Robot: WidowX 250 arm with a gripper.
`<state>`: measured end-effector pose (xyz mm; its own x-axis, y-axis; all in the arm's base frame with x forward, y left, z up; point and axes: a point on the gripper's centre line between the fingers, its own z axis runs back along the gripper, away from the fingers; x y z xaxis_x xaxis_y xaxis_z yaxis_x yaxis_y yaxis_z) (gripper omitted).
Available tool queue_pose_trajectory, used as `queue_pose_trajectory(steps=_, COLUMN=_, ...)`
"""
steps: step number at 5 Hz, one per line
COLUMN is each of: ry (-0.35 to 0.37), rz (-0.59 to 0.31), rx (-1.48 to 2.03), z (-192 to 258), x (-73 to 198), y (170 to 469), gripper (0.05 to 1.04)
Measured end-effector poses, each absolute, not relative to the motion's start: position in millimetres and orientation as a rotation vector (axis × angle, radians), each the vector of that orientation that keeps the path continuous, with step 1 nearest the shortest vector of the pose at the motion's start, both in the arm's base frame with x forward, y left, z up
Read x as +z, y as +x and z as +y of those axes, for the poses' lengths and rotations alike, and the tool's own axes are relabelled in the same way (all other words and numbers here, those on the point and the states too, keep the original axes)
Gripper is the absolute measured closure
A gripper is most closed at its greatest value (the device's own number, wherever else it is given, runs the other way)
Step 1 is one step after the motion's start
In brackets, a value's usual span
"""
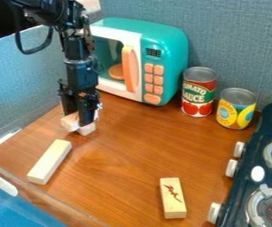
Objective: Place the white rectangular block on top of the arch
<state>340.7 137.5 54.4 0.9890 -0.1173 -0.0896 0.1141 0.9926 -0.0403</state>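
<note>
I have the gripper (79, 120) at the upper left of the camera view, pointing down at the rear left part of the table (123, 155). A pale wooden piece (87, 129) sits at its lower end, partly hidden behind it. I cannot tell whether the gripper is open, closed or clamped on this piece, nor whether the piece is the arch.

2 pale rectangular blocks lie flat on the table, well apart; I cannot tell which of the 2 is specified as white. Block 1, the plain block (49, 162), lies at a slant near the left edge, nearer the camera than the gripper. Block 2, the marked block (172, 198), lies toward the front and carries a dark red scribble on its top face.

Rear section: a teal toy microwave (167, 40) with a white front, orange handle and orange buttons stands beside the arm. To its right stand 2 upright cans: a red-labelled can (199, 91), then a yellow-labelled can (237, 108). A dark toy stove (250, 155) with white knobs occupies the right edge.
</note>
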Motion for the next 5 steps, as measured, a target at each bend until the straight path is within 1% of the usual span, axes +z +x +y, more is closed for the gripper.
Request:
queue_pose_trajectory(steps=1, ry=-0.030, rz=0.078, rx=-0.142, z=141, x=55, y=350, gripper=0.527)
queue_pose_trajectory(steps=2, ry=-0.035, rz=0.089, rx=-0.147, z=145, x=49, y=358, gripper=0.527)
queue_pose_trajectory(steps=3, ry=-0.048, rz=0.102, rx=-0.127, z=159, x=40, y=361, gripper=0.527)
queue_pose_trajectory(steps=5, ry=-0.037, rz=0.093, rx=-0.118, z=167, x=42, y=365, gripper=0.527)
